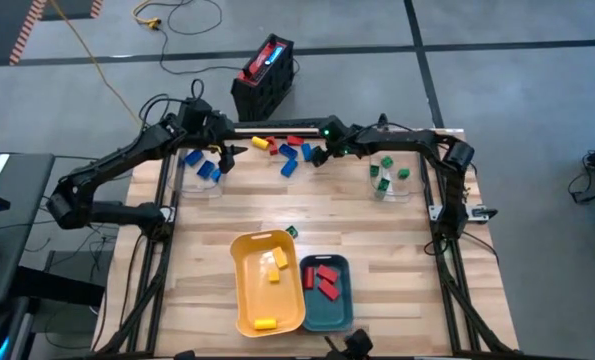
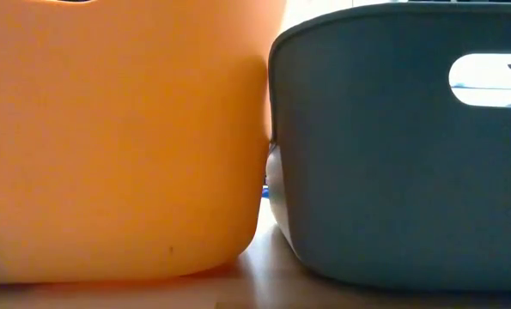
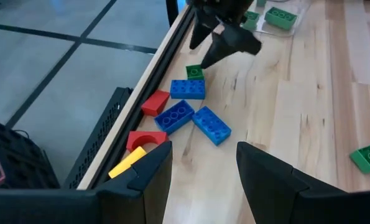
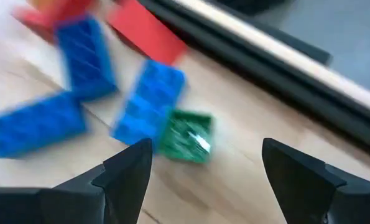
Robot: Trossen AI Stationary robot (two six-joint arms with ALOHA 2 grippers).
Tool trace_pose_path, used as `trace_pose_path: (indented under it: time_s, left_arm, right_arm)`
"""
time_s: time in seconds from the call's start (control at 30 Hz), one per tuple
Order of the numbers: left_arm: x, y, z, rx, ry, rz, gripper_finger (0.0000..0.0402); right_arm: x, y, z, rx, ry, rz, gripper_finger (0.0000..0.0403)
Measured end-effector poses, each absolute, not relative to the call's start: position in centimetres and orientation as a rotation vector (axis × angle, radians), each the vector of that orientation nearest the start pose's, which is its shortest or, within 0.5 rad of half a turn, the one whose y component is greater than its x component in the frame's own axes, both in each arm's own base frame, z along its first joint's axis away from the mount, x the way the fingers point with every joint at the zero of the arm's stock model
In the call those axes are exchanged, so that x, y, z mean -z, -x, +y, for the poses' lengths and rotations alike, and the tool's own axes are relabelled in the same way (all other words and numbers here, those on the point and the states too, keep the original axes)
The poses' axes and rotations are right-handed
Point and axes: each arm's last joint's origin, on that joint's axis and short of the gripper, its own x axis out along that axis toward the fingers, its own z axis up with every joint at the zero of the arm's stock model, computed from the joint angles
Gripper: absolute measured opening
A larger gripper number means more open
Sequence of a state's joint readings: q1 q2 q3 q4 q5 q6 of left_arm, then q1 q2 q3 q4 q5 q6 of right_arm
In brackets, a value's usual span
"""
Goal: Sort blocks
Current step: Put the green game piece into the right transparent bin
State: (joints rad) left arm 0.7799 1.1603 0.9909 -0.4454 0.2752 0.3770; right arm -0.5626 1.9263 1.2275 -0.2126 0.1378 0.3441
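A loose cluster of blocks (image 1: 282, 152) lay at the far edge of the table: 3 blue bricks (image 3: 192, 112) lying flat, 2 with studs up and 1 with its hollow underside up, a small green block (image 4: 186, 135) touching the end of 1 blue brick, red blocks (image 3: 155, 102) against the far rail and a yellow one (image 3: 127, 163) beside them. More blue blocks (image 1: 204, 166) sat far left, and green blocks (image 1: 387, 172) far right. Near the front, 3 yellow blocks (image 1: 271, 265) lay in the yellow tray, red blocks (image 1: 325, 279) lay in the teal tray, and 1 green block (image 1: 291, 232) rested just beyond them.
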Motion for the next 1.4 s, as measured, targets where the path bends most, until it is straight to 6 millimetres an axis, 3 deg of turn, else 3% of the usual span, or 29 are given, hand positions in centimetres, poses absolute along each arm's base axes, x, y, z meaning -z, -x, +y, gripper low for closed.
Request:
trace_pose_path:
  time_s: [0.2, 0.33, 0.5, 0.6, 0.7, 0.93, 1.1, 1.3, 1.4]
  left_arm:
    - [-30.8, -17.9, 16.6, -0.382, -0.029, 0.616, 0.0173]
    - [-30.8, -17.9, 16.6, -0.38, -0.029, 0.619, 0.0173]
    - [-30.8, -18.0, 16.5, -0.376, -0.029, 0.62, 0.0173]
    - [-30.8, -18.2, 16.3, -0.363, -0.035, 0.619, 0.0173]
    - [-30.8, -18.5, 15.9, -0.336, -0.059, 0.622, 0.0173]
    - [-30.8, -19.0, 15.3, -0.3, -0.082, 0.622, 0.0173]
    - [-30.7, -19.1, 15.1, -0.29, -0.083, 0.624, 0.0173]
    - [-30.7, -19.2, 14.9, -0.294, -0.04, 0.625, 0.0173]
    - [-30.6, -19.3, 14.8, -0.287, -0.04, 0.631, 0.0173]
  right_arm:
    - [-15.8, -33.9, -16.7, 0.808, -0.469, 0.703, 0.0317]
    - [-13.9, -31.9, -14.1, 0.805, -0.471, 0.608, 0.0317]
    - [-13.7, -29.1, -10.9, 0.776, -0.314, 0.304, 0.0309]
    - [-12.9, -27.8, -11.4, 0.83, -0.243, 0.297, 0.0304]
    - [-13.3, -27.9, -12.4, 0.839, -0.185, 0.303, 0.0303]
    - [-15.7, -30.2, -16.6, 0.836, -0.274, 0.482, 0.0302]
    - [-15.0, -32.4, -18.9, 0.761, -0.33, 0.622, 0.0302]
    - [-13.1, -33.6, -19.4, 0.73, -0.414, 0.664, 0.0302]
    - [-13.5, -34.1, -19.7, 0.739, -0.416, 0.645, 0.0302]
